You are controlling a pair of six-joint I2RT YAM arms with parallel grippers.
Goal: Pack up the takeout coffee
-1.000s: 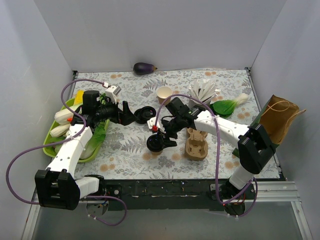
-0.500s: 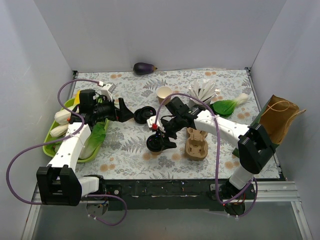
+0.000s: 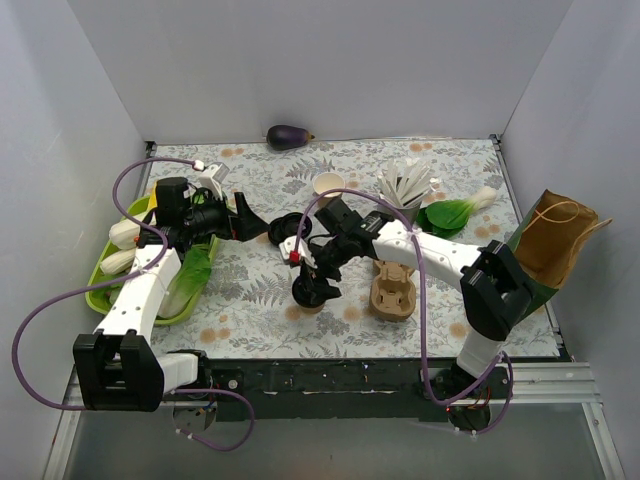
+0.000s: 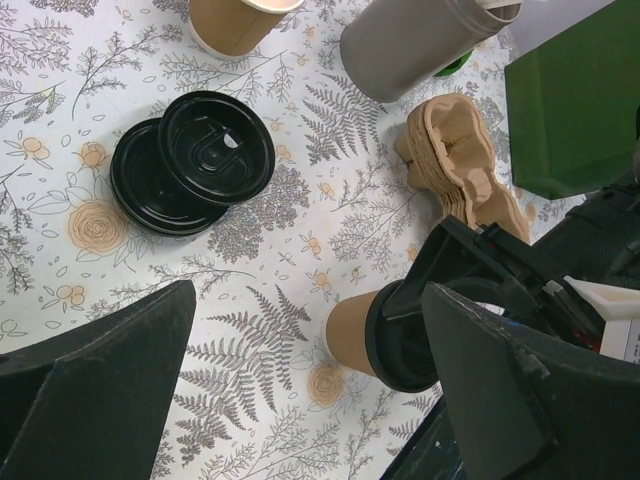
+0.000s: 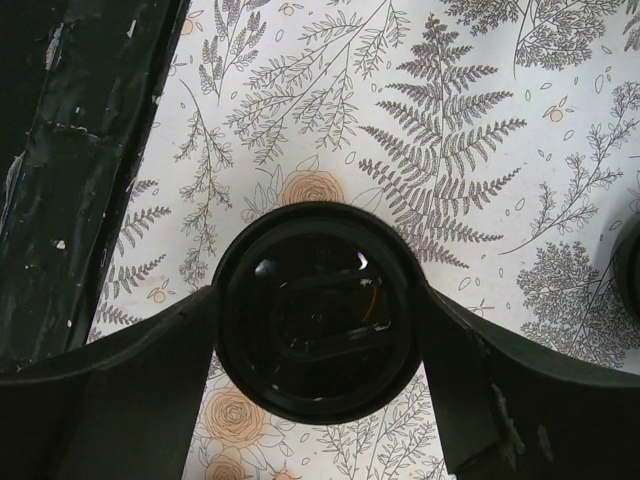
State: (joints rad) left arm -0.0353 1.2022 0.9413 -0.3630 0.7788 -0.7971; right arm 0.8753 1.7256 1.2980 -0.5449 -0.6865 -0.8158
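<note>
The takeout coffee (image 3: 308, 290) (image 5: 315, 330), a tan paper cup under a black lid, stands upright on the floral tablecloth near the front middle. My right gripper (image 3: 312, 283) (image 5: 315, 300) comes down over it from above, and its two fingers lie against the lid's rim on the left and right. In the left wrist view the cup (image 4: 352, 335) shows behind my left gripper's right finger, with the other arm's black fingers around its lid. My left gripper (image 3: 245, 215) (image 4: 310, 300) hovers wide open with nothing in it, left of the loose lids. The green bag (image 3: 545, 250) (image 4: 580, 100) stands open at the right edge.
A brown pulp cup carrier (image 3: 392, 290) (image 4: 460, 170) lies just right of the cup. Loose black lids (image 3: 290, 228) (image 4: 190, 165), a lidless tan cup (image 3: 328, 187), a grey utensil holder (image 3: 405, 185), bok choy (image 3: 455, 212), an eggplant (image 3: 288, 137) and a green vegetable tray (image 3: 105, 290) surround it.
My right arm has shifted left and turned over the lidded cup, which stays in place. The left gripper has barely moved, still open.
</note>
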